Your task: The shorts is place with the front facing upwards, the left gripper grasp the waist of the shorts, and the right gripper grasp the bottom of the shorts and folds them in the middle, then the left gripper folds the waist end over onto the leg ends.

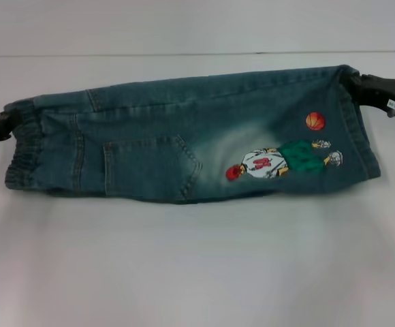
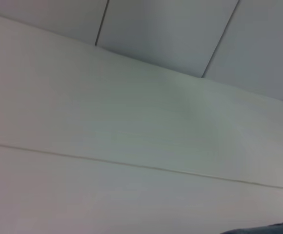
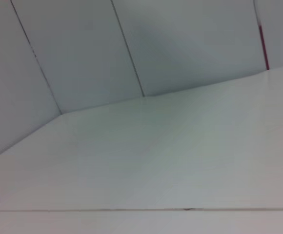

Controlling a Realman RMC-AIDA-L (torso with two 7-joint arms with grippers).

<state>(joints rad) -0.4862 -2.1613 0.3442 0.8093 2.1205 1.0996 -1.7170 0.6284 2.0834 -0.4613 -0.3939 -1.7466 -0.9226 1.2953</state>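
shorts stretched between both grippers

you've got the shorts (image 1: 184, 143) spread lengthwise over the white table (image 1: 184, 272), folded in half, pocket and cartoon patch (image 1: 282, 162) with orange ball (image 1: 315, 121) facing up. left gripper (image 1: 3, 124) is clamped on the waist of the shorts (image 1: 22, 153) at the left end. right gripper (image 1: 357, 83) is clamped on the bottom of the shorts (image 1: 361, 129) at its far corner. wrist views show mostly bare table and wall; a denim sliver sits at the left wrist frame's edge.
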